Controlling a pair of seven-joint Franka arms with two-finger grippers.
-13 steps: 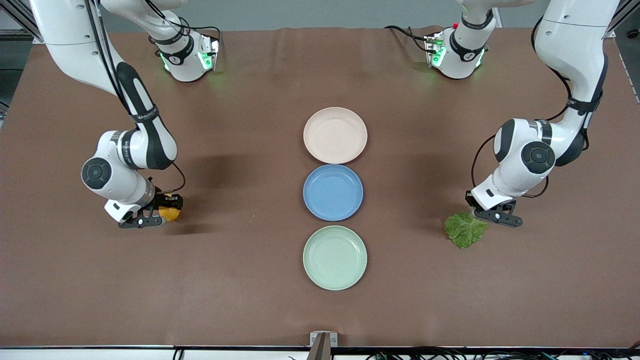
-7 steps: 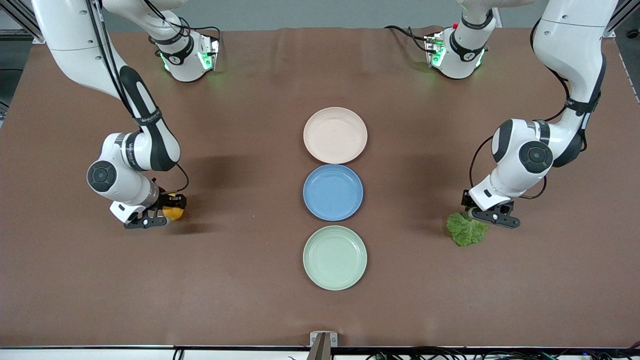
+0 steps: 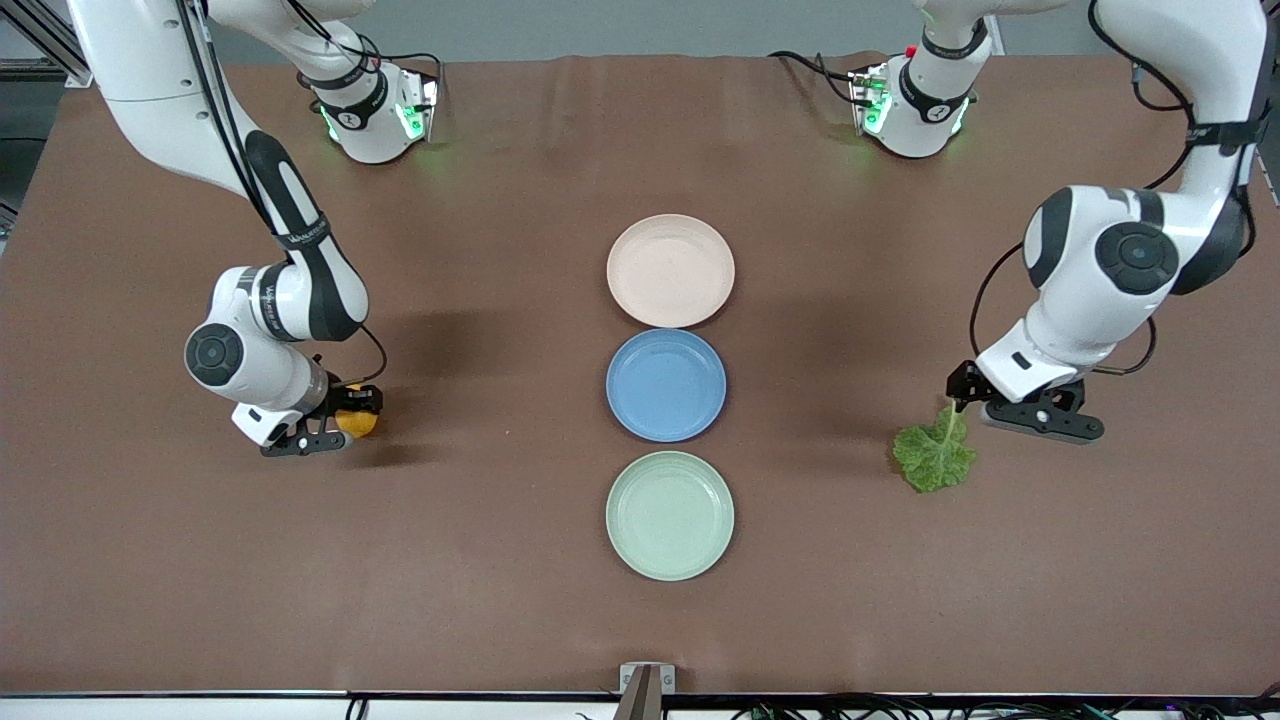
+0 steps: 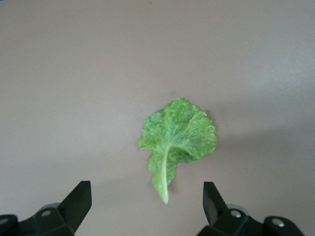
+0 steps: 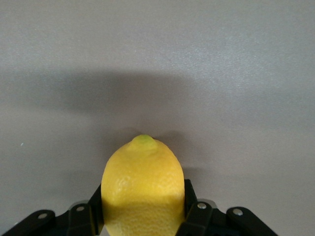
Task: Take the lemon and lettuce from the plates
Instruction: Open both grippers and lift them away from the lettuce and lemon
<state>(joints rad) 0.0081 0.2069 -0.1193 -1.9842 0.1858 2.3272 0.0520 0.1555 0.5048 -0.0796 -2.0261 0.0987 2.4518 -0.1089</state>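
Note:
The lemon [image 3: 359, 422] is gripped between the fingers of my right gripper [image 3: 345, 426], low over the bare table toward the right arm's end. In the right wrist view the lemon [image 5: 142, 172] fills the gap between the fingers of the right gripper [image 5: 142, 209]. The lettuce [image 3: 935, 455] lies flat on the table toward the left arm's end. My left gripper [image 3: 1008, 408] is open and empty above its stem end. In the left wrist view the lettuce [image 4: 178, 137] shows with its stem tip between the fingers of the left gripper [image 4: 145, 202]. The beige-pink plate [image 3: 670, 270] and the mint plate [image 3: 669, 516] are empty.
A blue plate [image 3: 666, 385] stands empty between the two other plates, in a row down the table's middle. The arm bases stand at the table's edge farthest from the front camera.
My left gripper has risen and drawn toward the left arm's end of the table, away from the lettuce, which stays lying there. My right gripper has shifted slightly toward the plates with the lemon.

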